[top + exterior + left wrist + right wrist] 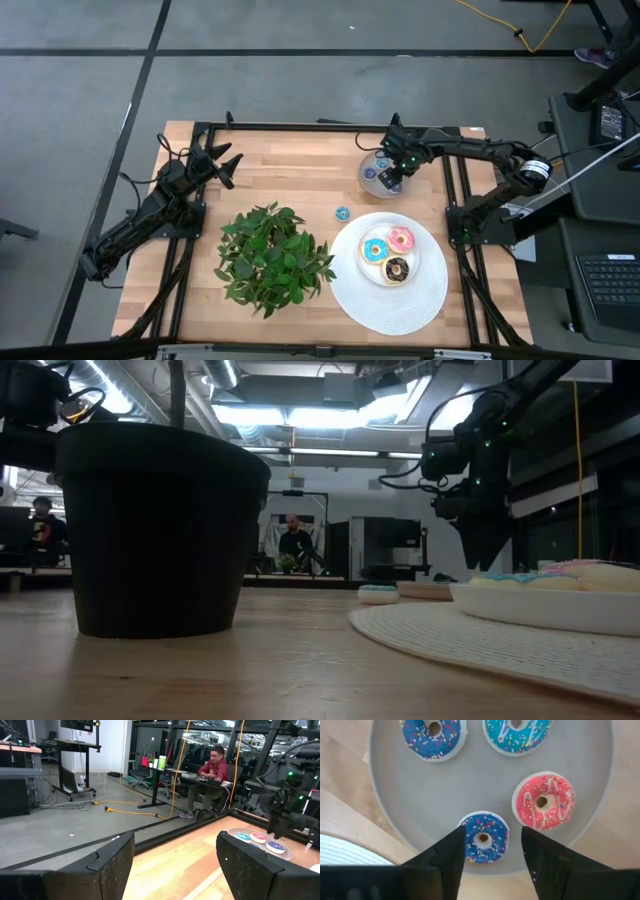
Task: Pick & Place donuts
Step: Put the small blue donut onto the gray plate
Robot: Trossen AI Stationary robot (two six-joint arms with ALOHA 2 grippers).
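Right gripper [492,845] hangs over round grey dish [420,800] at table's far right, dark fingers spread, straddling small dark-blue sprinkled ring donut [484,837] near dish rim. Same dish holds second dark-blue ring [434,735], turquoise ring [517,732], pink ring [544,800]. Another tiny blue ring [342,213] lies alone on wooden table [270,170]. Three larger donuts (light blue [376,250], pink [401,238], dark brown [397,269]) sit on white plate [425,300] beside leafy green potted plant [272,257]. Left gripper [228,165] waits at far left, fingers apart, empty.
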